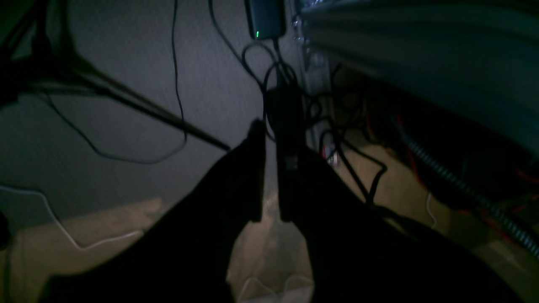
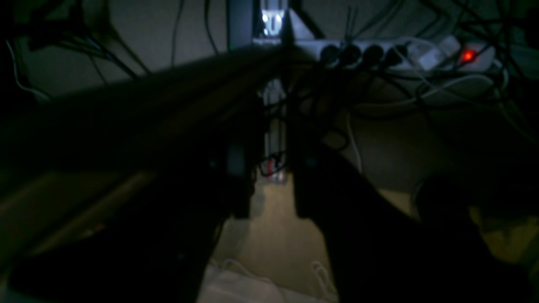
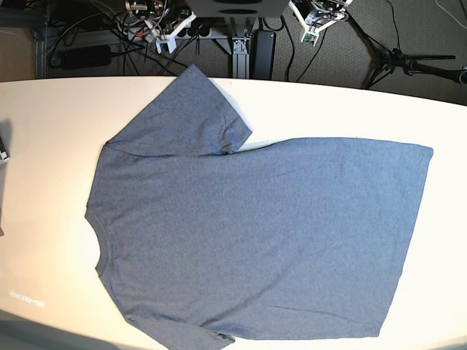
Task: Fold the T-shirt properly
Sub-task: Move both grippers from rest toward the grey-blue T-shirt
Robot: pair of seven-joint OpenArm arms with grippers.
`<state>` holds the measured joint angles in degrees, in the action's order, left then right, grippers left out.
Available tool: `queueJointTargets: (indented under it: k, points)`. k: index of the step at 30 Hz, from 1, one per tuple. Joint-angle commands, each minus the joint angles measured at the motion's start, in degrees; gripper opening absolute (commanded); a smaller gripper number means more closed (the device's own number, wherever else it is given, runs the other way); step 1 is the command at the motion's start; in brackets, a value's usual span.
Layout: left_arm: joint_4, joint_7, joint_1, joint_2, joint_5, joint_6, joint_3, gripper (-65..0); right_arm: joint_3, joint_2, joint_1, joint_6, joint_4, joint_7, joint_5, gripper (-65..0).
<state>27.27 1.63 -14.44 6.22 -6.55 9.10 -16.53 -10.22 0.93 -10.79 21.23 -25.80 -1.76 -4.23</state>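
The T-shirt (image 3: 255, 233) lies flat on the white table (image 3: 44, 146) in the base view, plain blue-grey side up. Its ribbed neck is at the left, its hem at the right, and one sleeve (image 3: 182, 117) points toward the far edge. Both arms are behind the table's far edge, away from the cloth. In the dim left wrist view my left gripper (image 1: 269, 130) hangs over the floor with its fingers a narrow gap apart and nothing between them. My right gripper (image 2: 271, 168) also hangs over the floor, its fingers wider apart and empty.
Behind the table are a metal frame (image 3: 241, 36), tangled cables and a power strip (image 2: 400, 57) with a red light. A tripod (image 3: 401, 58) stands at the far right. A dark object (image 3: 4, 146) sits at the table's left edge.
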Motion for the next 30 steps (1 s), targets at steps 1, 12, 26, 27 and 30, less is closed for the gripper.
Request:
queueJointTargets:
  k: [1,12,26,27,30]
  points:
    - [0.98,-0.37,-0.22,0.63,-0.13,0.98,0.11,-56.0,-0.15,0.2,-0.96,1.7,-1.77,0.48,0.35,-47.6]
    - [12.5,-0.13,-2.4,6.88,-3.82,1.14,0.11,-56.0,0.37,1.33,-10.62,2.14,-18.53,-1.79,3.5,-47.6]
    - [39.65,-0.17,-18.25,17.57,-8.09,15.54,11.34,-56.0,9.64,10.73,-22.4,2.16,-39.89,-3.23,5.73,-47.6]
    - [42.25,-0.15,-19.69,18.08,-8.04,15.65,12.57,-56.0,9.92,11.41,-23.34,2.14,-41.77,-3.23,5.73,-47.6]
    - [49.64,-0.15,-23.76,19.82,-7.54,15.65,15.08,-56.0,10.34,13.31,-26.16,2.14,-47.41,-3.39,5.73,-47.6]
